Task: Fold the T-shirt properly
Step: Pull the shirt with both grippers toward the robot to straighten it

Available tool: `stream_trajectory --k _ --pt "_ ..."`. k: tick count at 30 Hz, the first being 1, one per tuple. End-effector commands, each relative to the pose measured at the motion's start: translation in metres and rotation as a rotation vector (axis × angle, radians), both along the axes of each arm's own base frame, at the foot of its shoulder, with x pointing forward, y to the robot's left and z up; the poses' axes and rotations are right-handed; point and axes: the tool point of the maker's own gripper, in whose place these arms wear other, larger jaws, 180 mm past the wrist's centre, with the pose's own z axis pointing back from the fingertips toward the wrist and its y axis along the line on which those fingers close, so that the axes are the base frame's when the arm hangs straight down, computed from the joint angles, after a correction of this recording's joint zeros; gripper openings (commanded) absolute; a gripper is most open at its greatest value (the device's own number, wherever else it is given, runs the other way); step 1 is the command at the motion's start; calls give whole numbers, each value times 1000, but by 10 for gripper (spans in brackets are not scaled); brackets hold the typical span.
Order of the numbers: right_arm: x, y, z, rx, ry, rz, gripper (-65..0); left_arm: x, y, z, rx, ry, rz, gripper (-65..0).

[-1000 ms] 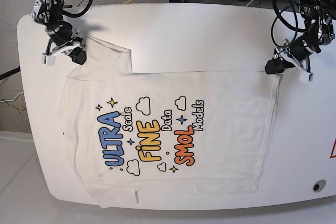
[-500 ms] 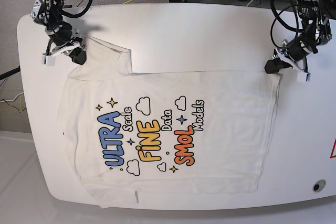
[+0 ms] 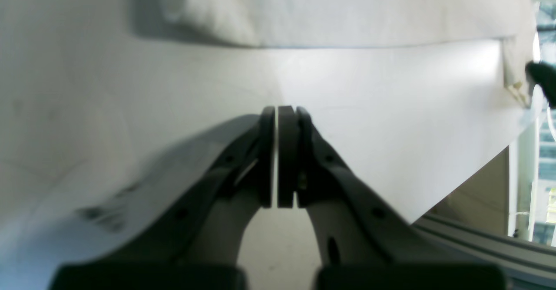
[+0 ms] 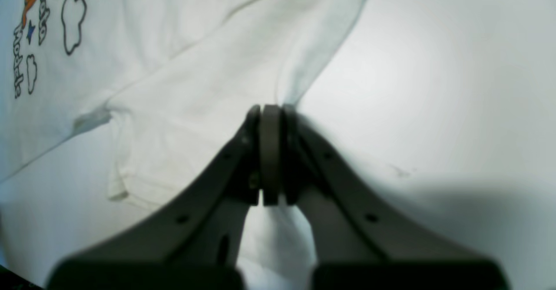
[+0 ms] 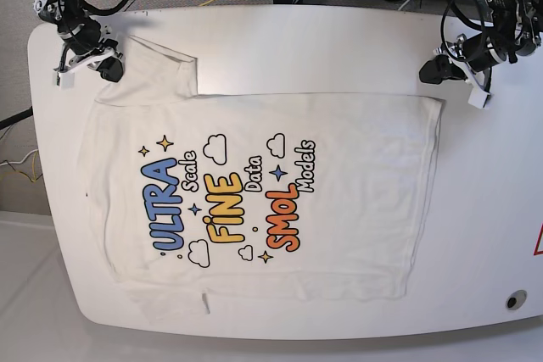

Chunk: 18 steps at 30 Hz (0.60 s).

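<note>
The white tabletop (image 5: pixel 339 48) carries everything. The T-shirt (image 5: pixel 339 209) lies flat on it, print up, covering most of its middle and near side; the coloured lettering, clouds and stars sit in the shirt's centre, running at a slant. One sleeve (image 5: pixel 157 61) reaches toward the far left corner of the tabletop in the base view, and a folded flap shows at the shirt's near edge.

The right pincer (image 5: pixel 106 65) is at that sleeve's tip. In its wrist view the right pincer (image 4: pixel 271 151) is pressed together with white cloth (image 4: pixel 195 120) bunched between and under its fingers, so it is pinching the T-shirt's sleeve.

The left pincer (image 5: pixel 434 72) sits just beyond the shirt's far right corner in the base view. In its wrist view the left pincer (image 3: pixel 278 155) is pressed together with only a thin slit between the pads, over bare tabletop; the shirt's edge (image 3: pixel 347 12) lies ahead of it, apart from the tips, and no cloth shows between them.
</note>
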Motion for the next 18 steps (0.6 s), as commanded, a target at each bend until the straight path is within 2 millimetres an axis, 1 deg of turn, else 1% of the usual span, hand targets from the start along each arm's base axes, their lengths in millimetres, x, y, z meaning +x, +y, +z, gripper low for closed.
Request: stream_trajectory --k 1,5,8,9,13,15,17,18 --pt "6 -7 16 -30 -51 12 -650 -8 3 2 39 15 -37 -650" --pt "5 -4 15 -34 -48 29 -650 -9 2 5 59 15 -58 -650" --pt "9 4 10 -16 -49 36 -650 0 5 6 72 6 -31 -650" --pt "9 5 10 -15 -50 37 -650 3 7 7 78 6 -14 -637" --pt "11 7 8 -8 -53 37 -650 18 14 12 93 -24 73 -397" --pt "11 9 7 -7 -48 42 -650 26 17 16 92 -57 101 -324" --pt "8 6 6 -14 -38 36 -650 34 23 17 99 -85 129 -284" --pt "8 6 6 -13 -37 37 -650 37 24 19 99 -95 130 -288"
